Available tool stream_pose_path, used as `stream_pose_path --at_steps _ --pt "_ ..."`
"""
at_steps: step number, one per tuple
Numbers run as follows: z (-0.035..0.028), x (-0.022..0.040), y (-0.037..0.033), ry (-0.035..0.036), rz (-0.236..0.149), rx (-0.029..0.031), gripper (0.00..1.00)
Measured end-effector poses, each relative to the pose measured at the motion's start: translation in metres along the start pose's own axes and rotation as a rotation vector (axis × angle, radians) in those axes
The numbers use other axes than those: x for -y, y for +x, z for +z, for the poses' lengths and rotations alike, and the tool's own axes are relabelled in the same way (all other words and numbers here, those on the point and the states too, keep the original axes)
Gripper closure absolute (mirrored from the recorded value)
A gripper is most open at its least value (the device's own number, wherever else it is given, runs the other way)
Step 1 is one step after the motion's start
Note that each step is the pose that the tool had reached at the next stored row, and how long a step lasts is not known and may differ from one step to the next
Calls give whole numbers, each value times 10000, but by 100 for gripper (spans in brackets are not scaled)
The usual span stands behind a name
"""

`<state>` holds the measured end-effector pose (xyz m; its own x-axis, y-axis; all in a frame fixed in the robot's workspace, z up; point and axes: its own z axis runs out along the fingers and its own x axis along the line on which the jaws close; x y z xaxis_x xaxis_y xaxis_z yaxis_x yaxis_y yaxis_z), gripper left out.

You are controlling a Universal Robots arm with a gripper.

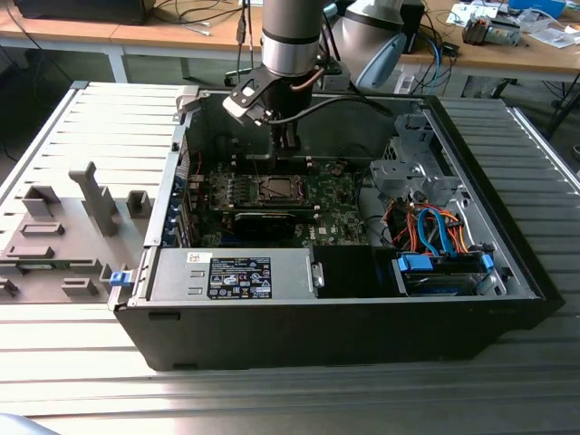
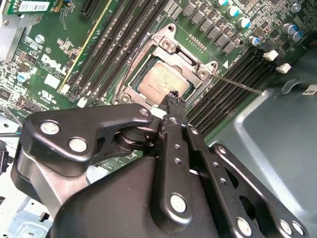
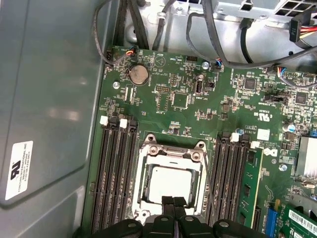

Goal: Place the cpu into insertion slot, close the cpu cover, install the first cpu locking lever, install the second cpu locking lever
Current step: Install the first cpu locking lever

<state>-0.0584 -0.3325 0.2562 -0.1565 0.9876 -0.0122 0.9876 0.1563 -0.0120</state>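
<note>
The cpu (image 3: 171,184), a silvery square, lies in the insertion slot (image 3: 148,148) on the green board. The cpu cover (image 3: 139,183) lies flat around it as a metal frame, and the chip's top (image 2: 161,79) shows through its window. A thin wire locking lever (image 2: 237,83) sticks out from a corner of the slot over the memory slots. My gripper (image 2: 172,96) is shut with nothing between its fingers, its tip at the slot's edge beside the cpu. The fingertips (image 3: 168,202) sit together at that edge. In the exterior view the gripper (image 1: 286,152) hangs just above the slot (image 1: 281,188).
Black memory slots (image 3: 116,173) flank the slot on both sides. The grey case wall (image 3: 49,124) stands close by. In the case sit a labelled power supply (image 1: 240,276) and blue and orange cables (image 1: 435,231). Grey fixtures (image 1: 82,208) stand outside at the exterior view's left.
</note>
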Motion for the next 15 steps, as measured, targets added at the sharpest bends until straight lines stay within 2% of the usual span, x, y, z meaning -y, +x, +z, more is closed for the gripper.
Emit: stream_pose_path --at_steps 15 --pt "0 0 0 -3 -578 24 89"
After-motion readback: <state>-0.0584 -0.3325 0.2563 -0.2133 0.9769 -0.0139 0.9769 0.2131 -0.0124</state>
